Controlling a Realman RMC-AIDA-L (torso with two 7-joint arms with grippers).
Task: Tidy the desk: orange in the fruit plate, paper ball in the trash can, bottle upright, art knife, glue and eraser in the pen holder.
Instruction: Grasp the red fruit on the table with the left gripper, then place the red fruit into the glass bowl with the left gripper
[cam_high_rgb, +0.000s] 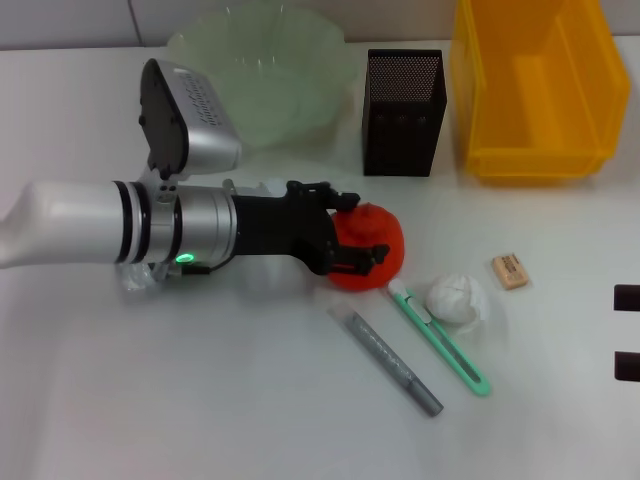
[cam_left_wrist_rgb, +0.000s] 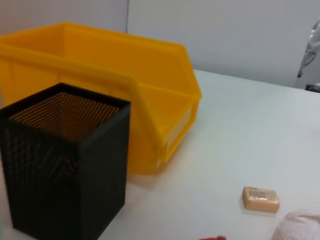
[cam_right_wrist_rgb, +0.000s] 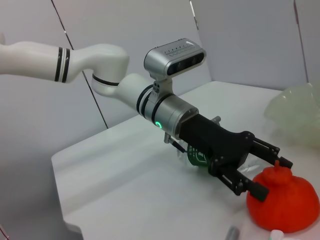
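Left tool (cam_high_rgb: 362, 240) spread wide around the orange (cam_high_rgb: 372, 250), fingers flanking it, right tool out of sight

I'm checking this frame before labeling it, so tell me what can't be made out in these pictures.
- Bottle: mostly hidden under the left arm in head and right wrist views; its shape and lie unclear.
- Left gripper: fingers straddle the orange; contact cannot be confirmed.
- Right gripper: cut off by the head view's edge.
- Paper ball: cut off at the left wrist view's corner.
- Eraser: label print too small.
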